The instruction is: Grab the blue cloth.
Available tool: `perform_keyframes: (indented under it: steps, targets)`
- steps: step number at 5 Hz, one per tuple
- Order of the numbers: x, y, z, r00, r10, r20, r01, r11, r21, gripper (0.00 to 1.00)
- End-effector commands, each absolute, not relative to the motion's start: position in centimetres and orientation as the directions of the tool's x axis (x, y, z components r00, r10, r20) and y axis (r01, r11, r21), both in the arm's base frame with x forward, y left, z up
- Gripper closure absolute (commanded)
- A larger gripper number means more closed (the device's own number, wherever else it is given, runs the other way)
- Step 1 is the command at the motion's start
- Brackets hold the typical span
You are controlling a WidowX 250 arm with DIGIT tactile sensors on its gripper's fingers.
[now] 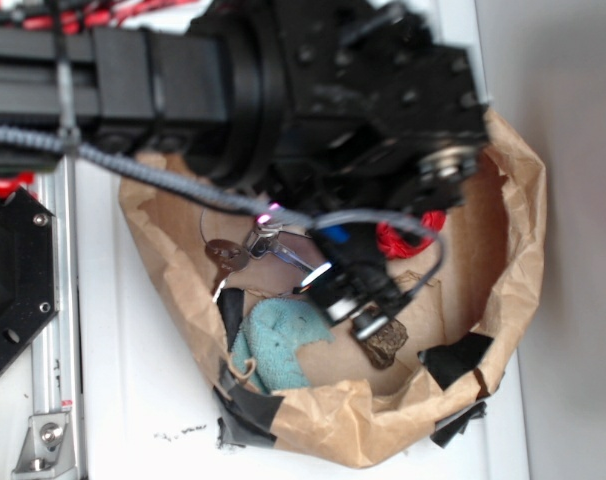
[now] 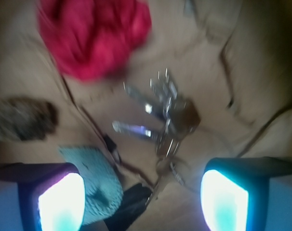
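The blue cloth (image 1: 278,345) is a light teal fuzzy piece lying at the near-left inside a brown paper bag (image 1: 503,260). My gripper (image 1: 351,305) hangs over the bag's middle, just right of the cloth and apart from it. In the wrist view the gripper (image 2: 143,202) is open and empty, with wide-set fingers (image 2: 59,202). The cloth (image 2: 100,185) lies next to the left finger, partly behind it. The view is blurred.
A red wrinkly wad (image 1: 408,235) (image 2: 95,36) lies at the bag's far right. A key bunch (image 1: 253,250) (image 2: 165,115) lies in the middle. A dark brown lump (image 1: 386,345) (image 2: 23,118) sits near the gripper. Black tape (image 1: 453,360) patches the bag's rim.
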State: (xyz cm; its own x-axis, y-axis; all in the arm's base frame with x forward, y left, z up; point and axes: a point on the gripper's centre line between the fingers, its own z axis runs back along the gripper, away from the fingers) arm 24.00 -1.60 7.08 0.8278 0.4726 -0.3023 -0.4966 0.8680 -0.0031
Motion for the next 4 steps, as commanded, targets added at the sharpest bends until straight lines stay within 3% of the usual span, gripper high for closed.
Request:
perform_keyframes:
  steps: [1, 3, 4]
  targets:
    - [23.1, -5.0, 5.9, 0.843, 0.455, -0.286, -0.515, 0.835, -0.190, 0.00]
    - [21.9, -8.8, 2.9, 0.864, 0.378, -0.332, -0.473, 0.834, -0.284, 0.00]
    - [20.9, -9.9, 1.0, 0.875, 0.376, -0.306, -0.460, 0.842, -0.282, 0.08]
